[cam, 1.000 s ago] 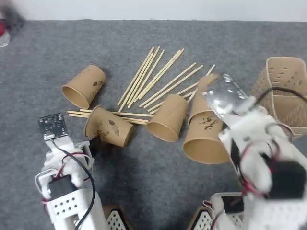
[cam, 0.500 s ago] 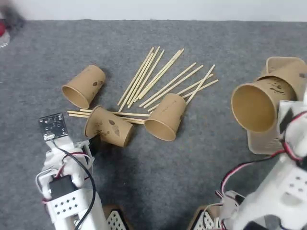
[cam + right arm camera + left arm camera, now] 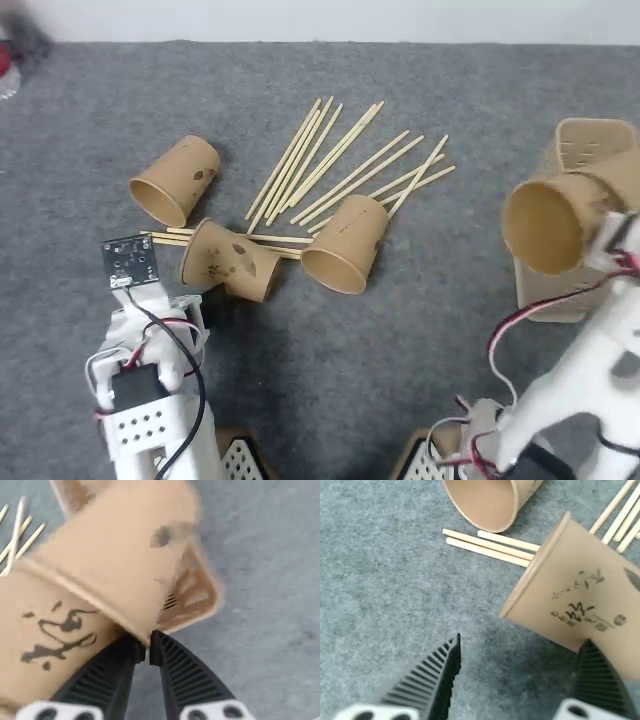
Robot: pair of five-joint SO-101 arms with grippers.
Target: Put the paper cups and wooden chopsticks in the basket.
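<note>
Right gripper (image 3: 147, 650): almost shut, pinched on the rim of the held cup (image 3: 555, 220).
Held cup: carried on its side, just over the basket (image 3: 590, 150) edge. A second cup seems nested in it, but this cannot be confirmed.
Left gripper (image 3: 520, 645): spread wide, nothing held, well apart from the basket. One lying cup is seen just ahead of the jaws.
Cups: light, thin-walled, easily crushed. The rim is judged the best hold.
Chopsticks (image 3: 340, 165): light, stiff, prone to rolling. Best taken at mid-length.
Count: three lying cups (image 3: 347, 245) well apart from the basket, a dozen or so chopsticks (overlaps prevent an exact count), one basket.
</note>
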